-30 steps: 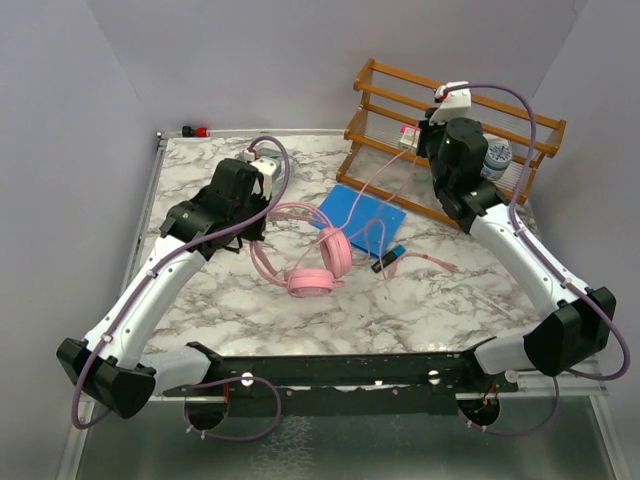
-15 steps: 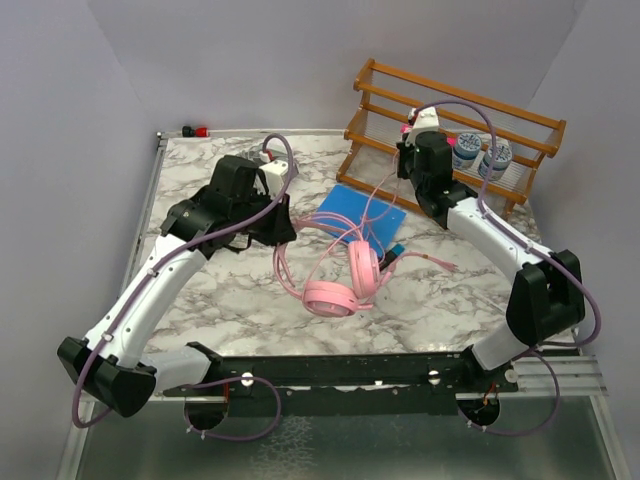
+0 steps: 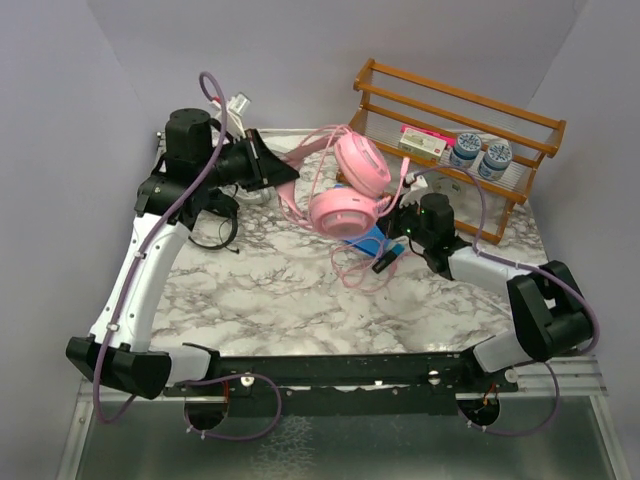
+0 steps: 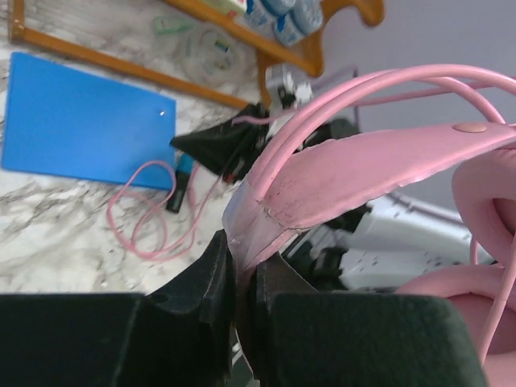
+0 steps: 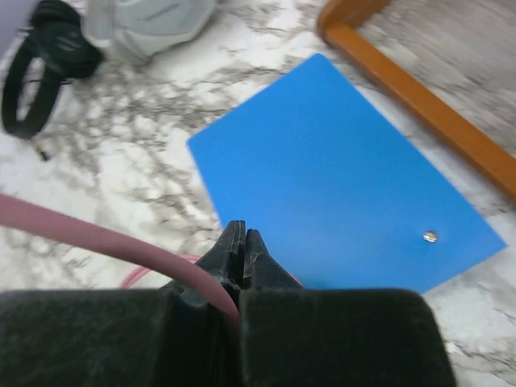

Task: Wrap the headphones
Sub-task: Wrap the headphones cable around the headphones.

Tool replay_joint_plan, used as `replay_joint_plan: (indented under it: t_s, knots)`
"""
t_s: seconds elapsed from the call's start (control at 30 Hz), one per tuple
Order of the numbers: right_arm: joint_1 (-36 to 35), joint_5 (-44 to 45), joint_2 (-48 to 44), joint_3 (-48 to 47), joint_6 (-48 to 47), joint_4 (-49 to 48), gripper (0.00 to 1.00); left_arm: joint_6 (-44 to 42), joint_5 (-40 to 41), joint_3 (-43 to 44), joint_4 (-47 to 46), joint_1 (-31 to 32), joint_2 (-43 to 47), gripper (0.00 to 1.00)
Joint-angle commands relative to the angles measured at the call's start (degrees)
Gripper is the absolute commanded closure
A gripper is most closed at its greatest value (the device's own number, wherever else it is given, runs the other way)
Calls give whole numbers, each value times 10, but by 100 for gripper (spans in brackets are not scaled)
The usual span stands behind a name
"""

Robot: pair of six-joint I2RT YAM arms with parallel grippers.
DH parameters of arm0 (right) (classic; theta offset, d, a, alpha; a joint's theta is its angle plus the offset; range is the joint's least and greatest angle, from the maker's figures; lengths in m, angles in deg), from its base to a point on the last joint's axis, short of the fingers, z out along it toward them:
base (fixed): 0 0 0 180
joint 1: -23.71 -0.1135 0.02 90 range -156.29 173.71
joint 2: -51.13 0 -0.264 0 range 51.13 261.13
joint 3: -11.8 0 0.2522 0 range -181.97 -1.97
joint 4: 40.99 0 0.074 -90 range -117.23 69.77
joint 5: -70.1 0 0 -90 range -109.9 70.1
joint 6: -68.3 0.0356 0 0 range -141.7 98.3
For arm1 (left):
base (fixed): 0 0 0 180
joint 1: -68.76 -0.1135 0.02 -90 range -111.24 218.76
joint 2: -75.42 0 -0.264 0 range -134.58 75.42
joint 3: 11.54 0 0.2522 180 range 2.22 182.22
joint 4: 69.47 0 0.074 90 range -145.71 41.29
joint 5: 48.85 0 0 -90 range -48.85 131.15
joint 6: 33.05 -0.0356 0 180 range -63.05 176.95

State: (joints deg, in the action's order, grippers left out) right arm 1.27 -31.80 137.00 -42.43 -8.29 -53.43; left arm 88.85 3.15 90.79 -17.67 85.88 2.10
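Observation:
The pink headphones (image 3: pixel 350 185) hang in the air over the back middle of the table. My left gripper (image 3: pixel 288 170) is raised and shut on their headband (image 4: pixel 363 169), which is pinched between the black fingers (image 4: pixel 201 282). Their pink cable (image 3: pixel 350 268) trails down in loops to the marble top. My right gripper (image 3: pixel 393 223) is low over the blue card and shut on that cable (image 5: pixel 97 238). Below the left arm lie the small black headphones (image 3: pixel 215 228), seen again as black headphones (image 5: pixel 36 68) beside the grey-white pair (image 5: pixel 149 24).
A blue card (image 3: pixel 368 243) lies flat on the marble, partly under the right gripper. The wooden rack (image 3: pixel 455 105) stands at the back right with two jars (image 3: pixel 480 155) and a small box. A black and teal marker rests beside the card.
The left arm has swung up and back, lifting the pink headphones off the table. The right arm came down from the rack to a low height by the blue card, still gripping the cable.

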Motion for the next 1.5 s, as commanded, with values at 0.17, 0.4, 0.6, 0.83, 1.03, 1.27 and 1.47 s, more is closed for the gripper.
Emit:
replay_joint_plan:
  t_s: [0.17, 0.4, 0.6, 0.83, 1.03, 1.27, 1.47]
  knots:
    - [-93, -91, -52, 93, 13, -141, 99, 311, 47, 27, -174, -64, -18, 100]
    - [-205, -92, -92, 111, 23, -151, 99, 317, 276, 48, -117, -64, -10, 100]
    - [-245, -182, -158, 51, 21, -55, 99, 264, 527, -9, -87, -64, 34, 100]
    - [-251, -323, -146, -110, -10, 166, 99, 233, 717, -62, -65, -63, 50, 100]
    - [-257, -352, -150, -178, -35, 278, 99, 194, 800, -35, -11, -51, 4, 100]
    - [-260, -381, -108, -243, -88, 403, 99, 194, 872, -16, 23, -16, -34, 100]
    - [-265, -340, -122, -268, -94, 408, 99, 140, 960, 15, 50, 54, -87, 100]
